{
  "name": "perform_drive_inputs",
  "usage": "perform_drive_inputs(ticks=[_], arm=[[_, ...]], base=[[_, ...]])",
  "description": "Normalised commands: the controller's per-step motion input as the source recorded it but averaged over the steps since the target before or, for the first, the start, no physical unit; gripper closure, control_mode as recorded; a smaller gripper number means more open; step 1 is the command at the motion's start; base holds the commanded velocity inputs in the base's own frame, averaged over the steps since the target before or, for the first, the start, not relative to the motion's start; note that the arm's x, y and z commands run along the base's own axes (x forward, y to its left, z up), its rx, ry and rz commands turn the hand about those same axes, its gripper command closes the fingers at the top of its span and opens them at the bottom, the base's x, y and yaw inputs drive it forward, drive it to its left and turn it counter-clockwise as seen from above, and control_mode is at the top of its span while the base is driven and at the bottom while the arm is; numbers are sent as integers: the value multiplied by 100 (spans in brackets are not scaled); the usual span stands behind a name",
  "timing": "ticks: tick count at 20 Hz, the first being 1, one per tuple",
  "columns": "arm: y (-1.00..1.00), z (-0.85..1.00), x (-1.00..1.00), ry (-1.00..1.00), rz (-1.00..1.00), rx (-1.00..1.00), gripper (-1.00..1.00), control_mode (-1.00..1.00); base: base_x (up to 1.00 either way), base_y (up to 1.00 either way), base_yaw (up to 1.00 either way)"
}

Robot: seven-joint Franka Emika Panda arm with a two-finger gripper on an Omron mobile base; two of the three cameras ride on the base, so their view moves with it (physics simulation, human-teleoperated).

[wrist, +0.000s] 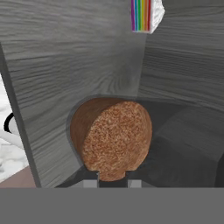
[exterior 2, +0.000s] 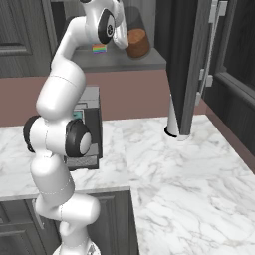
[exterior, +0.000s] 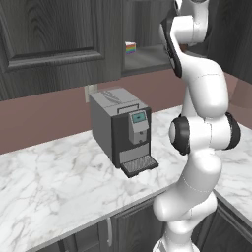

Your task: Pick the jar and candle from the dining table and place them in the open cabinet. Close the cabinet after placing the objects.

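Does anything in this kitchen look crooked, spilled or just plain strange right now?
Nothing looks spilled or broken. The one odd sight is the jar: in the right base view it leans tilted inside the cabinet, held by the gripper, not standing flat on the shelf. A rainbow-striped cake slice sits in the cabinet too.

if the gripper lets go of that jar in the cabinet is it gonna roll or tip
The jar, clear glass mostly filled with brown stuff, is probably heavy for its size and rigid, so breakable if dropped. It is a short, wide cylinder: set upright on the cabinet shelf it likely stays put. On its side it would probably roll.
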Motion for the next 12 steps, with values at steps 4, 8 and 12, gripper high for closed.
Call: perform_drive_inputs(ticks=[4, 8, 12], arm=[[0, -5, 16, 2, 2, 0, -100, -100], [0, -1, 17, 0, 3, 0, -100, -100], [0, 0, 13, -4, 4, 0, -100, -100]], base=[[0, 0, 0], [0, 0, 0], [0, 0, 0]])
